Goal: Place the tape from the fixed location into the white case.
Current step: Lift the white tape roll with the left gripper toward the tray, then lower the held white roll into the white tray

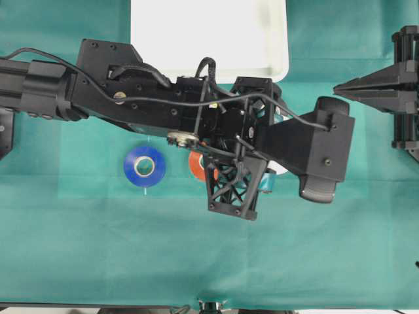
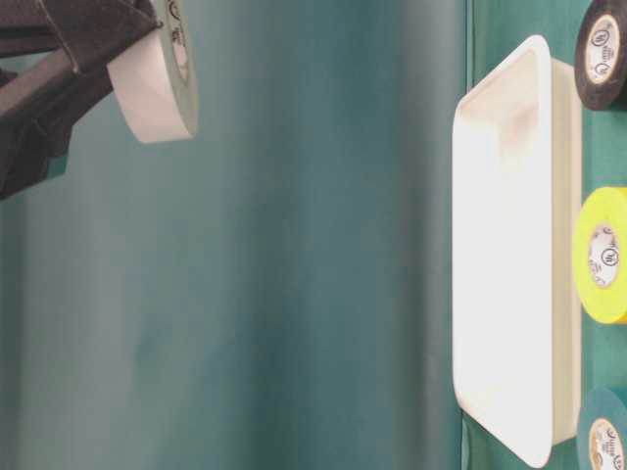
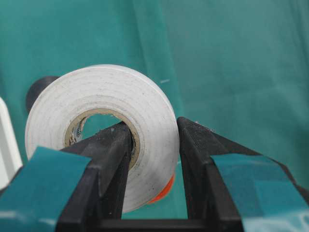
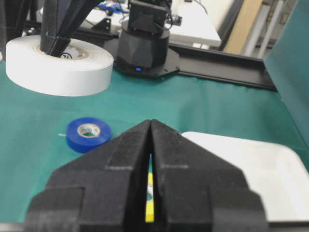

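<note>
Item: tape (image 3: 101, 121), white roll, raised clear of the desk (image 1: 196, 261), well short of the white case (image 1: 209, 39) at 12 o'clock in the overhead view. Left claw (image 3: 152, 159) pinched one wall of the ring, one finger through the core. Right claw (image 4: 150, 159) pressed together, idle. Risks, judged: thin one-wall pinch could let the roll swing or slip during carry; a low pass could clip the case rim. Writing: small printed core labels, unreadable
</note>
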`<action>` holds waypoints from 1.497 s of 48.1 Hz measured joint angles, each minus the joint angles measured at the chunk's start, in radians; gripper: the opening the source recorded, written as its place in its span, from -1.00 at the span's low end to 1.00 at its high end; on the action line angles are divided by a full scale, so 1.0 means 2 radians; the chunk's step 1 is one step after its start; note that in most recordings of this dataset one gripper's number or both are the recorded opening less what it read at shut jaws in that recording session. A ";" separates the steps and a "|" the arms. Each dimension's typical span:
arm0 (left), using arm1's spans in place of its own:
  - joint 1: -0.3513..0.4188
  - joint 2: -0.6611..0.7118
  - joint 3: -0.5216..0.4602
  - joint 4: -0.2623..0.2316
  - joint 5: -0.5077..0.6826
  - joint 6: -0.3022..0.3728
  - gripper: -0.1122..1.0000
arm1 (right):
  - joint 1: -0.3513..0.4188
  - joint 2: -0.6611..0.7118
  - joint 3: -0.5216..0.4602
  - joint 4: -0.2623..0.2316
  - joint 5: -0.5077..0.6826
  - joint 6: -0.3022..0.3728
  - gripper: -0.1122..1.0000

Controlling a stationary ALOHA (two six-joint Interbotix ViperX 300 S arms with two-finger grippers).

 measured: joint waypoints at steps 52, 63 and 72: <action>0.175 -0.049 0.092 0.002 -0.015 0.000 -0.33 | 0.001 0.000 0.000 0.000 0.002 0.000 -0.80; 0.202 -0.054 0.104 0.002 -0.015 0.000 -0.33 | 0.000 0.000 0.000 0.000 0.002 0.000 -0.80; 0.202 -0.055 0.106 0.002 -0.015 0.000 -0.33 | 0.000 0.000 0.000 0.000 0.002 0.000 -0.80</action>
